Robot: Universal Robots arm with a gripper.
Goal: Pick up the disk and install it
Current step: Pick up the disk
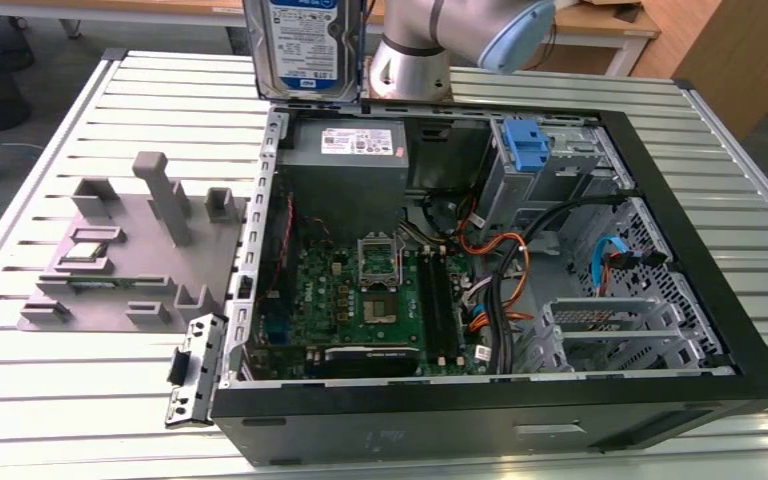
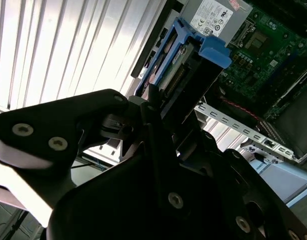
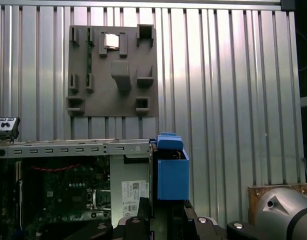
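Grey metal slats are making up the table (image 1: 37,400), and an open black computer case (image 1: 398,430) is lying on it with its insides showing. I am holding the flat silver hard drive (image 1: 301,45) with a white-and-blue label and blue plastic rails up in the air. It is standing upright above a back corner of the case, near the grey power box with a white label (image 1: 351,150). My black pincer (image 2: 152,102) is squeezing tight on the hard drive, as the second wrist view is showing. A grey plastic tray with pegs (image 1: 131,250) is sitting on the table beside the case, on the exterior view's left. A green circuit board (image 1: 357,290) is lying at the bottom of the case. A blue plastic latch (image 1: 524,150) is sticking up in the metal cage at the back.
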